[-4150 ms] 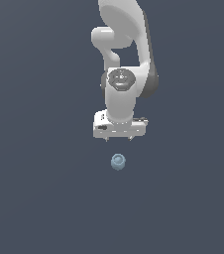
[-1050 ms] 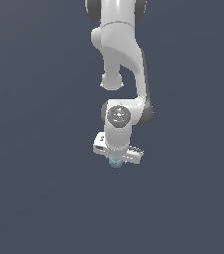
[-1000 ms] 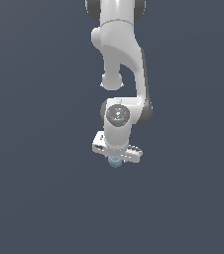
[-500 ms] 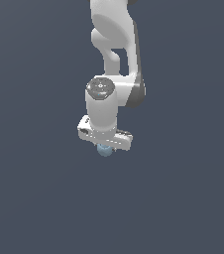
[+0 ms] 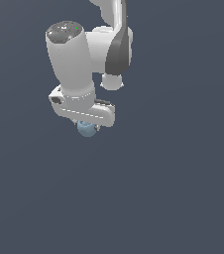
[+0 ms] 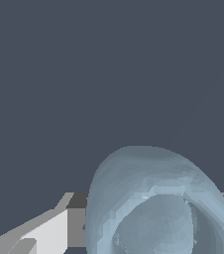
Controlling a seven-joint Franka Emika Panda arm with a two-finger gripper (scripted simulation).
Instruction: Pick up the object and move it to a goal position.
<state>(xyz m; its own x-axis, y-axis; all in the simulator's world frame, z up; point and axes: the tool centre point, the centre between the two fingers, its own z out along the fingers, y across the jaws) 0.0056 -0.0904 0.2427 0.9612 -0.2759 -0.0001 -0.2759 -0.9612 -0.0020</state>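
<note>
— Movement first: what is different now, compared with half a second ago?

— The arm has swung toward the exterior view's left and looks bigger in that view. The gripper [image 5: 86, 124] was lower in the picture then. The object [image 5: 86, 129] went with it; it sits directly under the gripper now, as it did then.

— So is the ball held?

— I judge yes. In the wrist view the object [image 6: 156, 203] fills the space right beside the finger [image 6: 44, 233], touching it, so the pincer appears clamped on the ball. The second finger is almost hidden behind the ball.

— What does this mean for the task?

— The pick-up seems done; carrying to the goal is in progress. No goal marker is visible, so I cannot tell how far remains.

— Any containers?

— None visible, only plain dark background around the gripper.
</note>
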